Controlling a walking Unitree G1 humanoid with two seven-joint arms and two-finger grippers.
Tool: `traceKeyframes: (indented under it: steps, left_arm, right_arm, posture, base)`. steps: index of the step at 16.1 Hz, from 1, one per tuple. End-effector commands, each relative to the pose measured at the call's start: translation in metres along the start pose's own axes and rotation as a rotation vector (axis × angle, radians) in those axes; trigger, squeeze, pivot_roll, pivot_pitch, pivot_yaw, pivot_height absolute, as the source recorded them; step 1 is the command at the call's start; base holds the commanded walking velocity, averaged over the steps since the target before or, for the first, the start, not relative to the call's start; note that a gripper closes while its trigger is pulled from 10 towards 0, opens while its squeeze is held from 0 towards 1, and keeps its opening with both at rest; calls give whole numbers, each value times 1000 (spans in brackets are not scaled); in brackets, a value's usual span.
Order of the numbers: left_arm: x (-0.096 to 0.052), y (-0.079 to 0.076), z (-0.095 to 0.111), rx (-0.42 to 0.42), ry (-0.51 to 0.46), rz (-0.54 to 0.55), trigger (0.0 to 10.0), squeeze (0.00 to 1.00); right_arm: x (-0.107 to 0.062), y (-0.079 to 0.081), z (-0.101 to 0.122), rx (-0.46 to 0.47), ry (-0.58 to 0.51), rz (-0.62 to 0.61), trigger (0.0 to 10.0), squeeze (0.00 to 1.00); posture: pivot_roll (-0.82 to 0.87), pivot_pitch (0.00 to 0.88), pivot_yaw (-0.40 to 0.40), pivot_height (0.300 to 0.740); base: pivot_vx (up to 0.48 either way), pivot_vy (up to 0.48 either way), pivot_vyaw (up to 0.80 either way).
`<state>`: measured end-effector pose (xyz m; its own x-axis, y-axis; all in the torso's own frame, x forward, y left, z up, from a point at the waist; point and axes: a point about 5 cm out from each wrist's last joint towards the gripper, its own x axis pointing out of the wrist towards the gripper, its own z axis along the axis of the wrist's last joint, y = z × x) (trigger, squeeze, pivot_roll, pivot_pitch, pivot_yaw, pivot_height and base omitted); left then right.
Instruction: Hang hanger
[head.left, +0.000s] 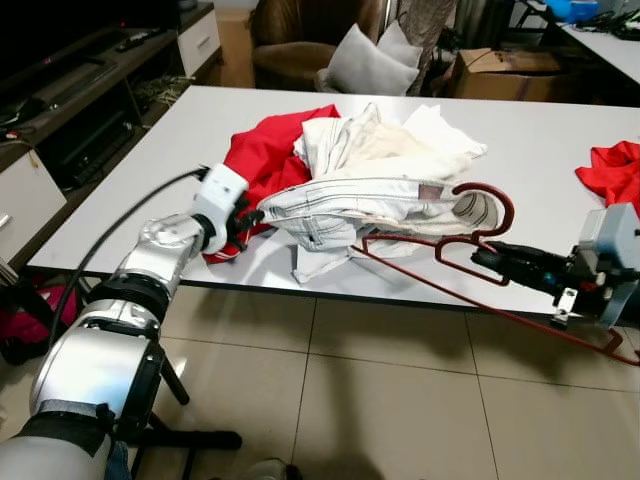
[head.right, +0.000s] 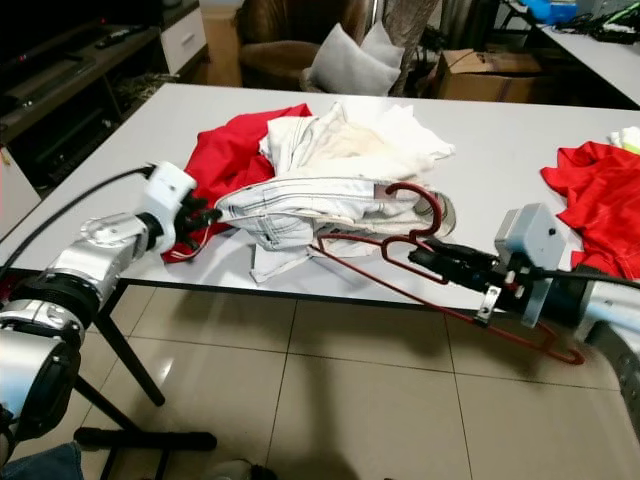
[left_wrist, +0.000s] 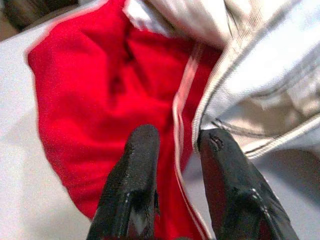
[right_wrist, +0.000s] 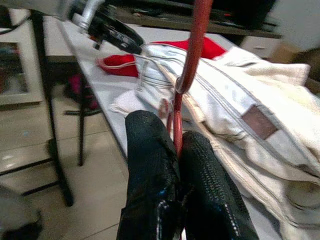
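**Hanger gripped at the bench edge, hook toward the clothes**

The left gripper (head.left: 250, 218) sits at the left side of the clothes pile, fingers slightly parted around the edge of the white jeans (head.left: 370, 205), just beside the red shirt (head.left: 265, 150); whether it actually pinches the cloth I cannot tell. The jeans lie across the bench (head.left: 150, 170) with their waistband toward the front edge. There the red hanger (head.left: 470, 245) lies half over the front edge, hook against the waistband, long axis running from the pile out toward the right arm. The right gripper (head.left: 485, 258) is closed on its wire just below the hook, so the right arm carries the hanger.
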<state>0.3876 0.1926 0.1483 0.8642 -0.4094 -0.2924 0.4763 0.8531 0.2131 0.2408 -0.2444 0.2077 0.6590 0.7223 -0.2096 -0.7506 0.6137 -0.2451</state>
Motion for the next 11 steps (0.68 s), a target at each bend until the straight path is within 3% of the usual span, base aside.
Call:
traceKeyframes:
  steps: [1, 2, 3, 5, 7, 8, 9, 10, 11]
  left_arm:
    - [2, 6, 29, -132, -167, 38, 10000, 1000]
    - [2, 13, 50, -222, -277, 91, 10000, 1000]
    - [0, 19, 63, -257, -345, 133, 10000, 1000]
    - [-9, 31, 107, -263, -552, 192, 10000, 1000]
    - [-14, 28, 139, -274, -702, 104, 10000, 1000]
    - [-15, 20, 157, -262, -768, 24, 10000, 1000]
    - [-12, 11, 164, -239, -776, -39, 10000, 820]
    - [-6, 1, 159, -180, -723, -93, 10000, 584]
    - [1, -4, 143, -106, -611, -77, 10000, 302]
  right_arm:
    - [9, -8, 5, 6, -49, -119, 10000, 0]
    - [19, -19, 7, 43, -98, -228, 10000, 0]
    - [25, -26, 9, 74, -128, -297, 10000, 0]
    - [48, -35, 15, 114, -219, -397, 10000, 0]
    - [73, -29, 18, 150, -273, -377, 10000, 0]
    - [101, -16, 14, 215, -279, -287, 10000, 0]
    - [125, 4, 9, 230, -246, -133, 10000, 0]
    - [140, 23, 6, 249, -236, 5, 10000, 0]
    - [145, 28, 7, 350, -277, 60, 10000, 0]
  posture:
    - [-160, 0, 100, 719]
    - [-160, 0, 100, 719]
    - [-166, 0, 101, 719]
    - [-171, 0, 107, 719]
    - [-170, 0, 107, 719]
    - [-163, 0, 103, 719]
    - [-158, 0, 101, 719]
    - [-154, 0, 100, 719]
    - [-154, 0, 99, 719]
  base:
    - [0, 0, 0]
    - [0, 0, 0]
    - [0, 0, 0]
    - [0, 0, 0]
    - [0, 0, 0]
    - [0, 0, 0]
    - [0, 0, 0]
    - [0, 0, 0]
    - [0, 0, 0]
